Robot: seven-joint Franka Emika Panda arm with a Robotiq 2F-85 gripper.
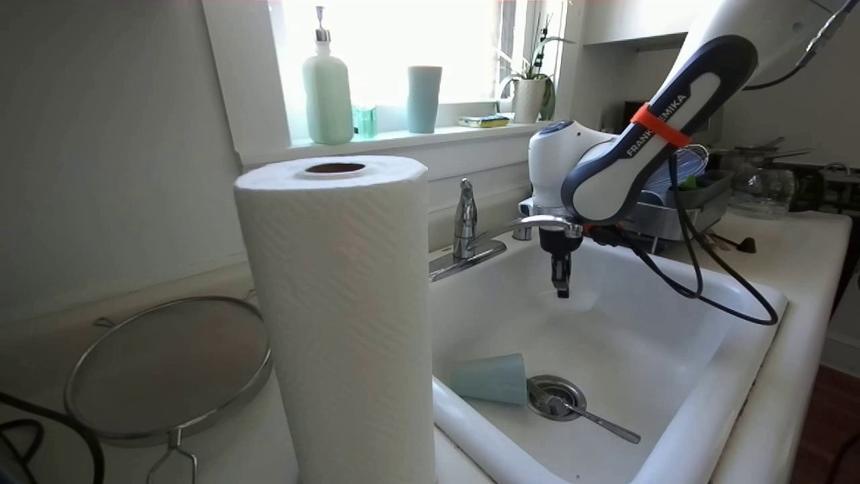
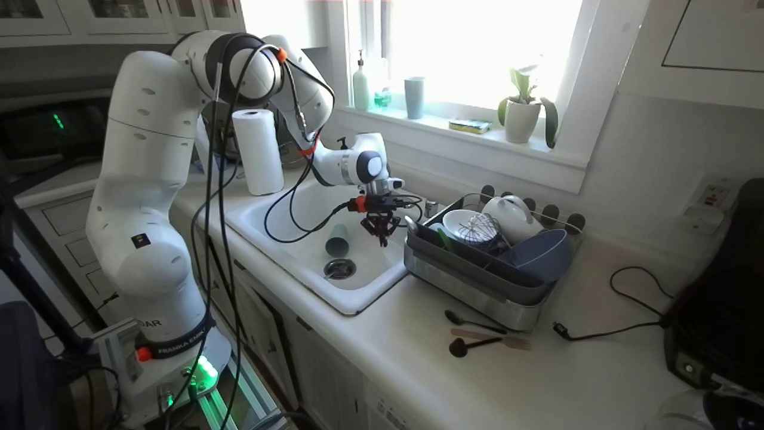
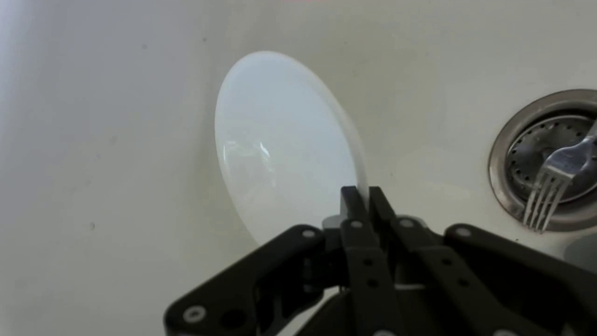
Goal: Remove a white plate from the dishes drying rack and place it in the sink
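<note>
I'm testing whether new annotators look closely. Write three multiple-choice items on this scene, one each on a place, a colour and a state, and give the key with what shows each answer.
1) Where does the fork lie?
A) On the windowsill
B) Across the drain
C) On the counter

2) What colour is the cup lying in the sink?
A) Pale blue-green
B) Red
C) Yellow

3) How do the jaws stand to the white plate?
A) Wide open above it
B) Shut well away from it
C) Closed on its edge

Key:
1 B: in the wrist view its head overlies the drain.
2 A: an exterior view shows that tint plainly.
3 C: the wrist view shows the plate's rim between them.
</note>
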